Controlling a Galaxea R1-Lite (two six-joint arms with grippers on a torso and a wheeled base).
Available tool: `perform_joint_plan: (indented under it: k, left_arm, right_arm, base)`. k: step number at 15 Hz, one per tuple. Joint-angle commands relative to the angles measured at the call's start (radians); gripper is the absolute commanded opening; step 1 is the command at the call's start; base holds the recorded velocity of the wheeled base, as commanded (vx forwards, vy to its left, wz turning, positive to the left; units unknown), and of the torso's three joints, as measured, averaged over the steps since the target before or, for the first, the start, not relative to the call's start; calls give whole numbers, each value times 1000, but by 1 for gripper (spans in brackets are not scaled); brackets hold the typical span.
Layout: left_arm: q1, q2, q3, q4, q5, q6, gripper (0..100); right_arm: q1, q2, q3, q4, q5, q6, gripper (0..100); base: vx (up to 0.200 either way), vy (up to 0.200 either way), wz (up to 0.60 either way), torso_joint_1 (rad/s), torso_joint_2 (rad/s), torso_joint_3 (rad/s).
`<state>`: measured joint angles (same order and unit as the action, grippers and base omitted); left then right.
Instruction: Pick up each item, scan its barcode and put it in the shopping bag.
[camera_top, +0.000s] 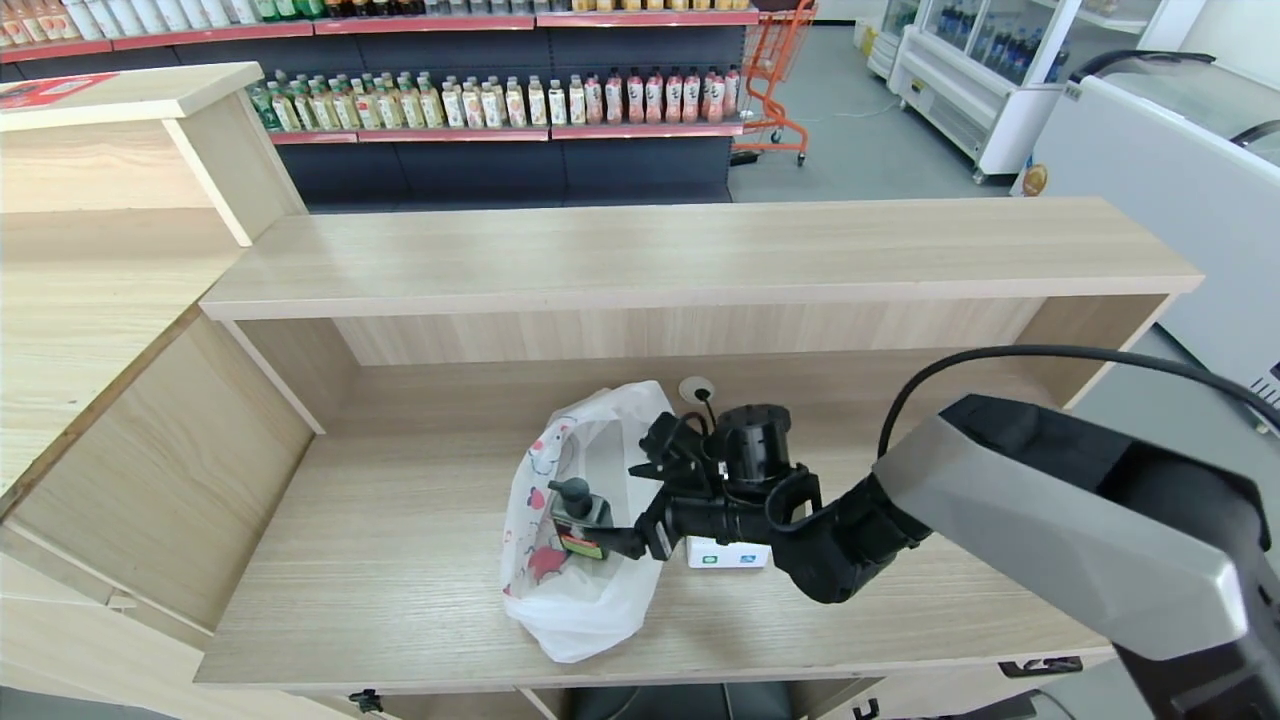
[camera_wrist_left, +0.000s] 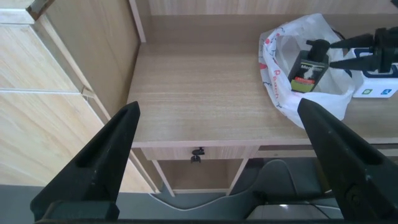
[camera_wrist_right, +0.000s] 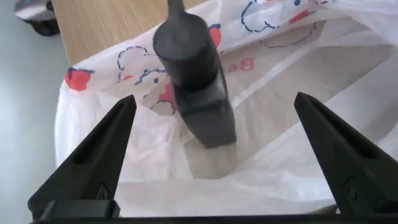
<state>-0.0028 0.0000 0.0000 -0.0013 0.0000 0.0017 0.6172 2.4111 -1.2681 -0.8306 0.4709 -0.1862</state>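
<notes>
One squarish bottle (camera_top: 578, 515) in crinkly bag (camera_top: 585, 615)

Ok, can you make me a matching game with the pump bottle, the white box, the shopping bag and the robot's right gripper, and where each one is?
Things
1. pump bottle
2. white box
3. shopping bag
4. right gripper

Places
A. lying open on the counter
B. at the bag's mouth, jaws open
C. inside the bag
D. on the counter, beside the bag

Pairs: 1-C, 2-D, 3-A, 4-B
</notes>
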Motion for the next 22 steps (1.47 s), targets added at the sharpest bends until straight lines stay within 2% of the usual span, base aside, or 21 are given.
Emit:
perform_joint_plan:
  k: [1,3,6,10,13,15,17,19,22]
  left_arm:
    - [1,2,0,0,0,0,100]
    - [0,2,0,0,0,0,100]
    - [1,2,0,0,0,0,100]
    - [0,2,0,0,0,0,100]
    - [1,2,0,0,0,0,100]
    - [1,2,0,0,0,0,100]
    - [0,2,0,0,0,0,100]
    - [0,2,0,0,0,0,100]
    - [0,2,0,0,0,0,100]
  right_arm:
    - [-33,-171,41,67,-5,218,100]
    - [-76,-248,67,133,-6,306,100]
    - [-202,-394,184,229,-5,312,100]
    - [-432,-645,331,308,-14,269,100]
    - [-556,-906,458,420,-113,198,100]
    - [-574,-1034,576,464,-184,191,100]
    - [-574,-1179,763,456,-281,189,100]
    - [-591,-1253,842,456,-342,197,100]
    - [-656,-1368,921,462,-350,197,100]
  base:
    - [0,0,0,0,0,0]
    - [0,0,0,0,0,0]
    - [0,0,0,0,0,0]
    - [0,0,0,0,0,0]
    - [0,0,0,0,0,0]
    - [0,0,0,0,0,0]
    - [0,0,0,0,0,0]
    - [0,0,0,0,0,0]
    - [0,0,0,0,0,0]
